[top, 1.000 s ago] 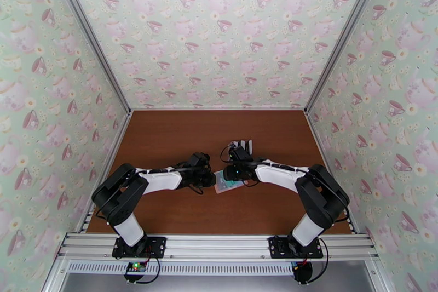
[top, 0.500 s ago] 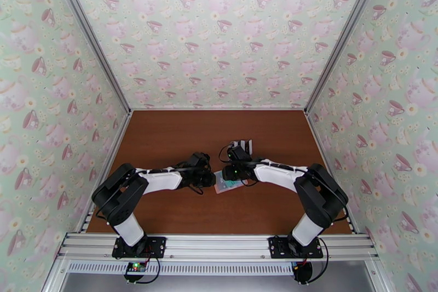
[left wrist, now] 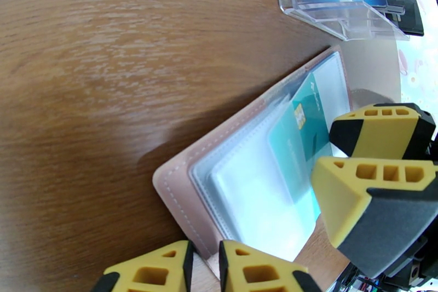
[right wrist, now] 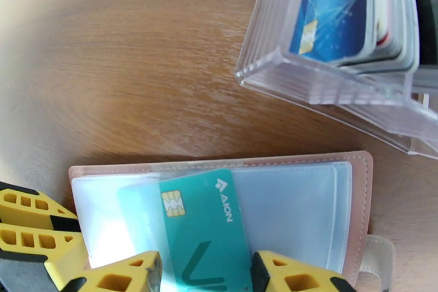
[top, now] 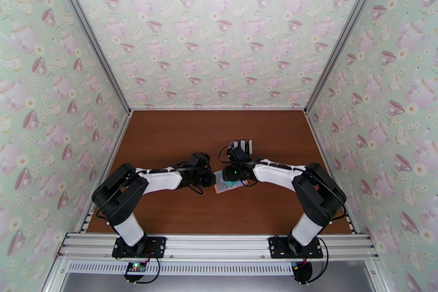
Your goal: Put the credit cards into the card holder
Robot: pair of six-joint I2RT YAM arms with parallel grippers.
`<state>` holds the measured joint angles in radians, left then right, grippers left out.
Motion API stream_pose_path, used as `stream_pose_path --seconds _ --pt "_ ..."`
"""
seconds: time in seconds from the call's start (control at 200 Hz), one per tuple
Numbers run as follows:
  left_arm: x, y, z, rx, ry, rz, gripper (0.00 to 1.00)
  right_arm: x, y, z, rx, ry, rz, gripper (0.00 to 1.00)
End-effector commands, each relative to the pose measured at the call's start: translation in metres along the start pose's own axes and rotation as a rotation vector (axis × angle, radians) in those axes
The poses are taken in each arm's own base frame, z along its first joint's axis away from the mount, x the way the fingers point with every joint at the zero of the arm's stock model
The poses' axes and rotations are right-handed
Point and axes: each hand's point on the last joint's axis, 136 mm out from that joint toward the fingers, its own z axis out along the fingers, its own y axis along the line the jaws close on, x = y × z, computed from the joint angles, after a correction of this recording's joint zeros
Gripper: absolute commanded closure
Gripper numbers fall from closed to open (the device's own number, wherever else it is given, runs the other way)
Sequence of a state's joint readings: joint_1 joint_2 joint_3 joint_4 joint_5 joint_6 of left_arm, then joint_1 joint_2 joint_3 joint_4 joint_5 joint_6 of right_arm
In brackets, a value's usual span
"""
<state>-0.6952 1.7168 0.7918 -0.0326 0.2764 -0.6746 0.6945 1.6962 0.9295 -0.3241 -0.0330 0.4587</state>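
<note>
The pink card holder lies open on the table, clear pockets up; from above it sits between the two wrists. A teal credit card sticks partly into one of its pockets. My right gripper is shut on that card, one finger on each long edge. My left gripper is shut on the near pink edge of the card holder. In the left wrist view the teal card points toward the right gripper's yellow fingers. More credit cards, a blue one in front, stand behind.
A clear plastic card rack holds the blue card and several others just behind the wallet; from above it is at the centre of the table. Bare brown wood spreads left and behind. Patterned walls enclose the table.
The right arm has edged slightly to the left toward the wallet. The left arm and the wallet have stayed put.
</note>
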Motion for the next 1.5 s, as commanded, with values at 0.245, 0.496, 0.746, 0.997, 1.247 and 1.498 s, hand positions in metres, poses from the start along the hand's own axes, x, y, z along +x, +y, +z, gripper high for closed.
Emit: stream_pose_path --seconds 0.245,0.496,0.746,0.997,1.247,1.498 --pt "0.032 0.025 0.01 -0.063 0.113 -0.047 0.79 0.005 0.017 0.003 -0.037 0.017 -0.031 0.52" --pt "0.031 0.026 0.009 -0.063 0.108 -0.049 0.79 0.009 0.034 0.001 -0.069 0.018 -0.045 0.53" --pt "0.028 0.029 0.007 -0.067 0.101 -0.056 0.79 0.01 0.04 0.002 -0.104 0.023 -0.033 0.54" --pt "0.026 0.034 0.006 -0.071 0.097 -0.069 0.79 0.01 0.045 0.0 -0.131 0.023 -0.026 0.55" --pt "0.021 0.035 0.004 -0.077 0.091 -0.066 0.79 0.001 0.038 -0.011 -0.093 -0.015 -0.02 0.54" --pt "0.018 0.036 0.005 -0.08 0.09 -0.067 0.79 0.003 0.028 -0.007 -0.063 -0.005 -0.009 0.53"
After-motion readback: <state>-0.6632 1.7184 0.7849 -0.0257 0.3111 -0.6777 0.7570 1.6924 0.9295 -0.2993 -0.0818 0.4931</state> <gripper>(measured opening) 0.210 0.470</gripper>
